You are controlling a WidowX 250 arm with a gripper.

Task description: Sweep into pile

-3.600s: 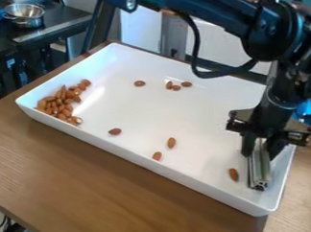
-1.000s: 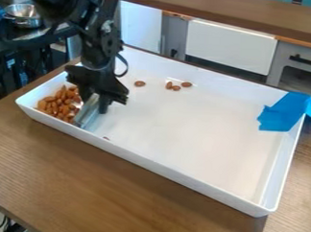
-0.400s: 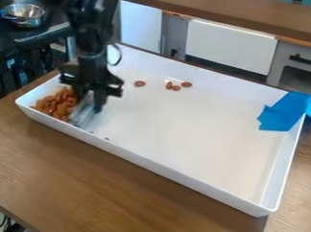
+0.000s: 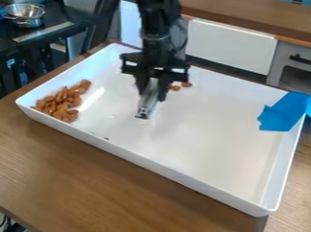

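The black gripper hangs over the upper middle-left of the white tray, shut on a silvery metal bar that slants down toward the tray floor. A pile of almonds fills the tray's left corner, apart from the bar. Loose almonds lie just right of the gripper, near the back wall, partly hidden behind it. One small brown bit sits by the near wall.
Blue tape covers part of the tray's right wall. The tray stands on a wooden table. A metal bowl is on a dark counter at the back left.
The gripper and bar went from the tray's right end to the pile at left, then moved back right and away from it. The loose almonds along the near side are gone from their places.
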